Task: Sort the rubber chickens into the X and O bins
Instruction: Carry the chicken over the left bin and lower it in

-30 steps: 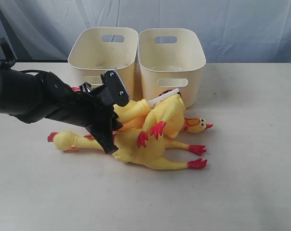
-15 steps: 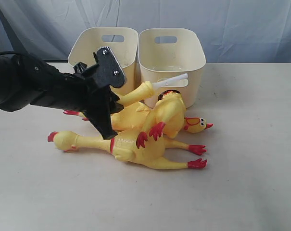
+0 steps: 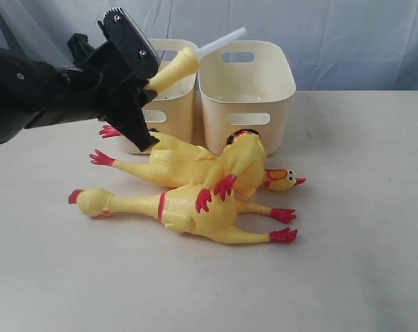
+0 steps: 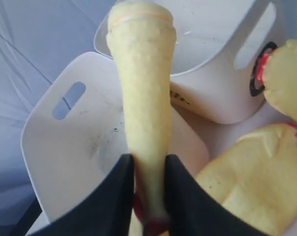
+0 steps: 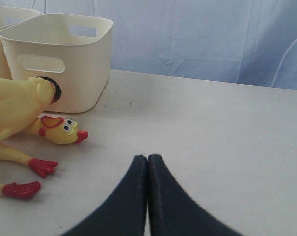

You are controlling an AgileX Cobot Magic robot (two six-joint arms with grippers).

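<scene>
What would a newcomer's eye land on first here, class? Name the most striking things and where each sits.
First, the left gripper, its fingers clamped on a slim yellow chicken held in the air by the left-hand bin. Next, the tangle of yellow chickens lying on the table just in front of it and the right-hand bin.

The left arm (image 3: 36, 104) is reaching in from the left side of the exterior view, its dark forearm slanting slightly upward toward the wrist. The left end effector (image 3: 148, 84) is hanging well above the tabletop (image 3: 347, 277), tilting so that its fingers are pointing down and to the right. Its two black fingers (image 4: 120, 191) are pinching the neck of a rubber chicken (image 4: 143, 88) between them. The right end effector (image 5: 147, 164) is hovering high over the tabletop, its two fingertips pressing flat against each other.
</scene>
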